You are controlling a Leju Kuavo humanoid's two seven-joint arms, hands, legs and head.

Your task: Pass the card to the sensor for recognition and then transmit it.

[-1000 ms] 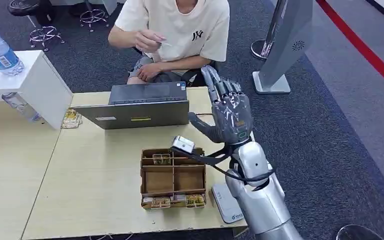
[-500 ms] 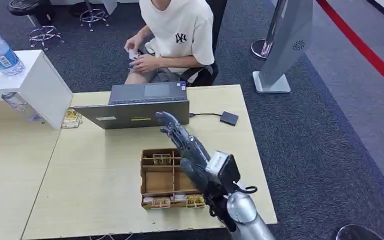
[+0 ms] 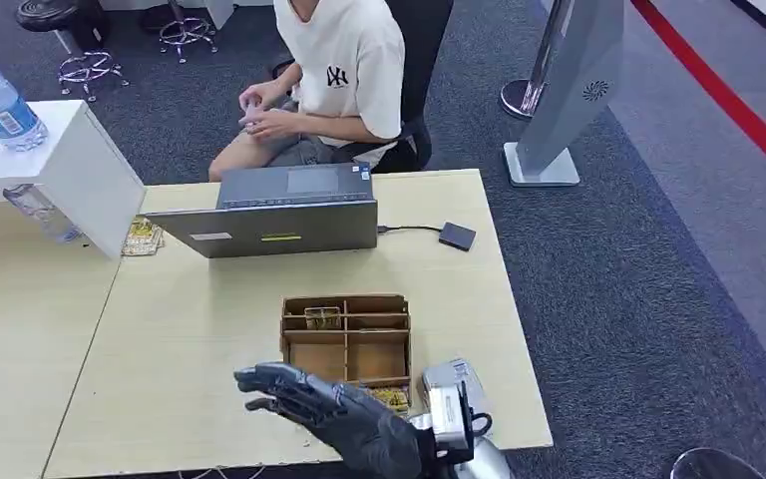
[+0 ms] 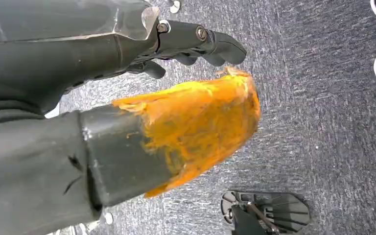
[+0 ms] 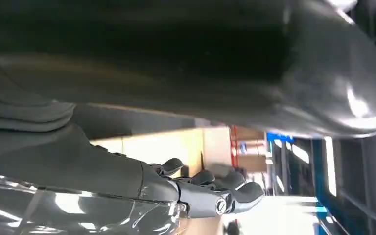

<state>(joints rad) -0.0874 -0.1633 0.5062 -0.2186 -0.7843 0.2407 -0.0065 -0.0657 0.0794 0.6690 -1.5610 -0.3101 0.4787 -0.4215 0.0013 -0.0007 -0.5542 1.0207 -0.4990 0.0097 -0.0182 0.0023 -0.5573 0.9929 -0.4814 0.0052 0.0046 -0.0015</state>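
Right hand (image 3: 344, 414) low at the near table (image 3: 190, 339) edge, palm turned up or sideways, fingers spread and pointing toward robot's left, nothing held, so open and empty. Cards (image 3: 384, 399) sit in the near row of the wooden compartment box (image 3: 345, 349), just beyond the hand and slightly to its right, nearly under the wrist; another small stack (image 3: 322, 317) is in a far compartment, further ahead of the hand. Box long axis runs away from the hand toward the laptop (image 3: 274, 215); the cards lie flat, exact card orientation too small to tell. White flat pad (image 3: 456, 374) just right of the box, right beside the wrist, probably the sensor, can't confirm. Small black device (image 3: 457, 236) on a cable is well ahead and to the right of the hand, beside the laptop. Left hand (image 4: 191, 44) hangs over the carpet, fingers held out nearly straight, holding nothing; its thumb tip is orange. Right hand is clearly the nearer one to the cards. Judgement: card already passed to the person; the hand is drawing back to rest. Person (image 3: 334, 70) seated beyond the laptop, hands together in lap.
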